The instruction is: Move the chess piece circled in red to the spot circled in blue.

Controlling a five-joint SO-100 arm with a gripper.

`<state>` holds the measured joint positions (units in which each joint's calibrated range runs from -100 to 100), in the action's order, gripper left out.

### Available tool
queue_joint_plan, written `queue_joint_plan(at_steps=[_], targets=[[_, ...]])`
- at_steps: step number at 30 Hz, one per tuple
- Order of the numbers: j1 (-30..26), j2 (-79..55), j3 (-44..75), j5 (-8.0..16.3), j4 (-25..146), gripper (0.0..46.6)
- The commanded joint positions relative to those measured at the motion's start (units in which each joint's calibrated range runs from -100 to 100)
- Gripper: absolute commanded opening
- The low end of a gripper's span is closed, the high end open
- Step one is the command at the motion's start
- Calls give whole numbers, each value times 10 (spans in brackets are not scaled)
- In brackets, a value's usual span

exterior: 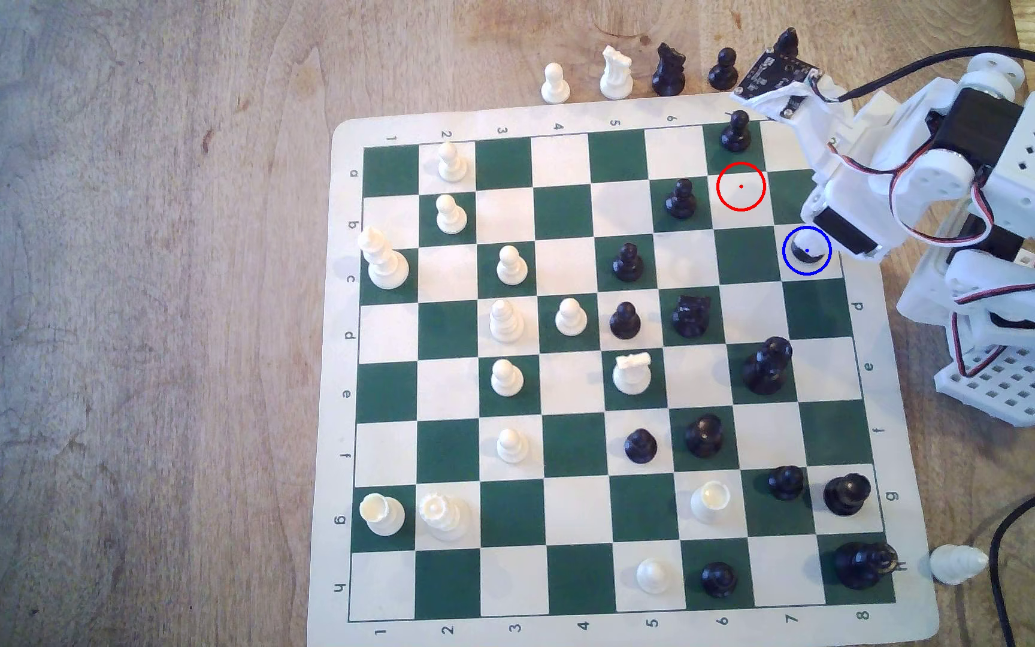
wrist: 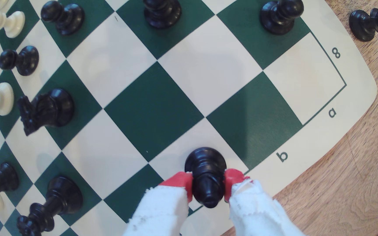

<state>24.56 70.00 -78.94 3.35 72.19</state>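
I have the black bishop [wrist: 206, 177], light, rigid and glossy enough to slip, clamped at its slim upper body between the red-tipped fingers [wrist: 233, 181], its base over the blue-circled cream square [exterior: 807, 251] at the chessboard's [exterior: 341, 348] right edge.

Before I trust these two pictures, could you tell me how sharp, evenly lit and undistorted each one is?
Exterior view: soft daylight, mild overall blur, faint shadows beside pieces, the green-and-cream chessboard mat nearly straight-lined. Wrist view: strong wide-angle bending of the board lines, the glossy black bishop-like piece sharp with small glints, the red-tipped tool and its white wrapping near the lens slightly soft, a gentle shadow across nearby squares.
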Motion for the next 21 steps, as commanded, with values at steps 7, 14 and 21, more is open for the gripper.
queue_joint_plan(at_steps=[7, 14, 21], targets=[[11, -11, 2, -5, -8, 3], [4, -12, 2, -3, -8, 22], [4, -11, 2, -2, -5, 36]])
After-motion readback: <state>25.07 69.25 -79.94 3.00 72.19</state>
